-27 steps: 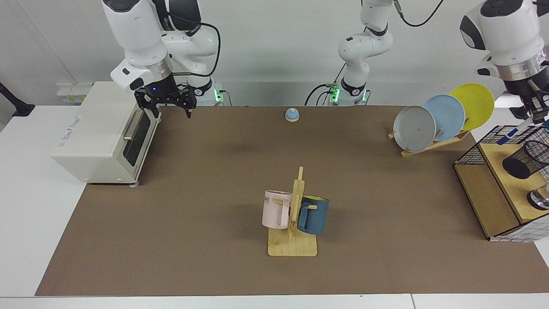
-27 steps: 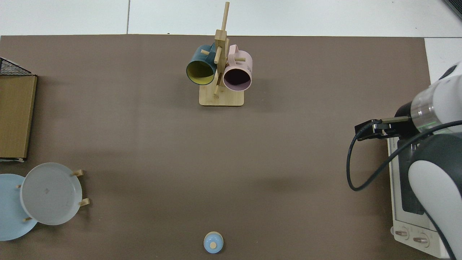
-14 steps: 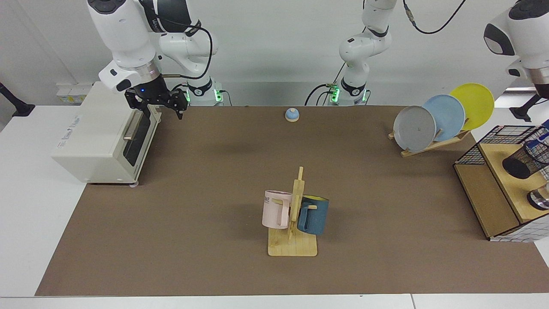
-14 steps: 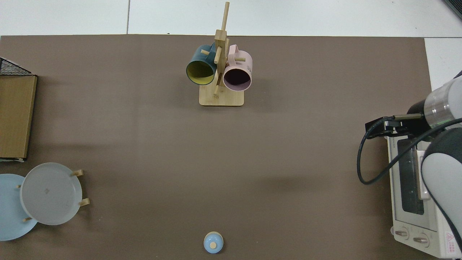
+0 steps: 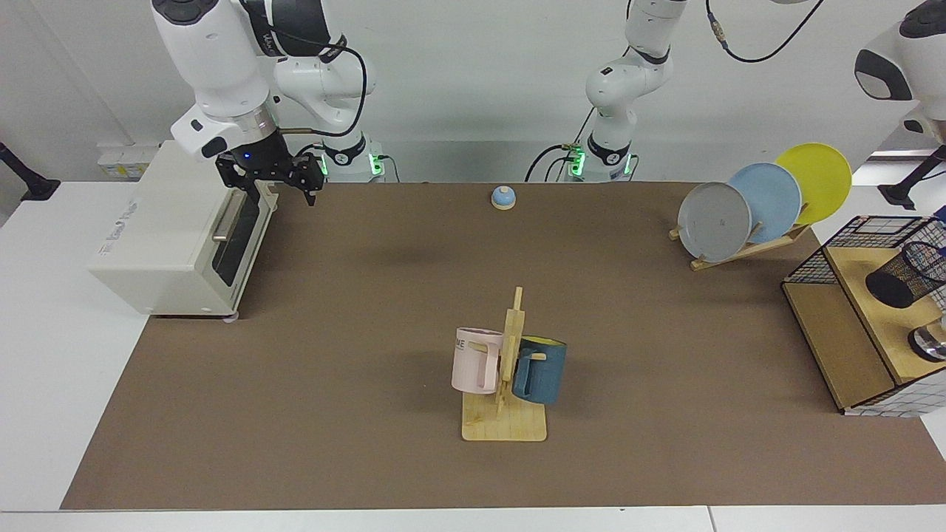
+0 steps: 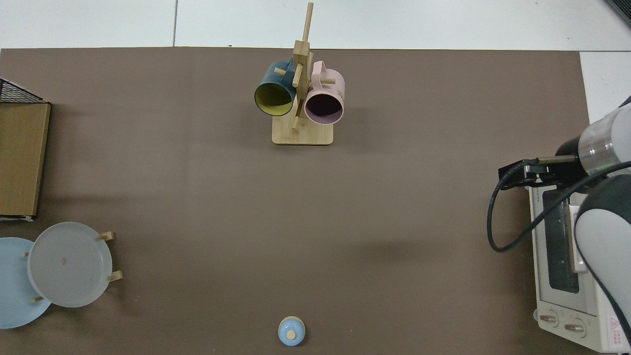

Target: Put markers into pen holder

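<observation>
The pen holder (image 5: 903,275), a black wire-mesh cup, lies tilted on a wooden shelf (image 5: 861,295) at the far right of the facing view. A bluish shape that looks like a marker (image 5: 925,255) shows through its mesh near the mouth. Only the upper part of my left arm (image 5: 905,59) shows above it, and its gripper is past the picture's edge. My right gripper (image 5: 284,196) hangs open and holds nothing beside the toaster oven's top front corner. In the top view it (image 6: 516,176) is at the right edge. The pen holder is outside the top view.
A white toaster oven (image 5: 177,229) stands at the table's left. A wooden mug stand (image 5: 506,384) with a pink mug and a blue mug is mid-table. A plate rack (image 5: 746,210) holds three plates. A small blue knob (image 5: 503,197) sits at the back. A shiny silver round object (image 5: 930,343) lies near the pen holder.
My left arm has moved sideways, its gripper now out of the picture, and the marker it carried is still in its grip. My right gripper shifted slightly toward the oven, then stayed.
</observation>
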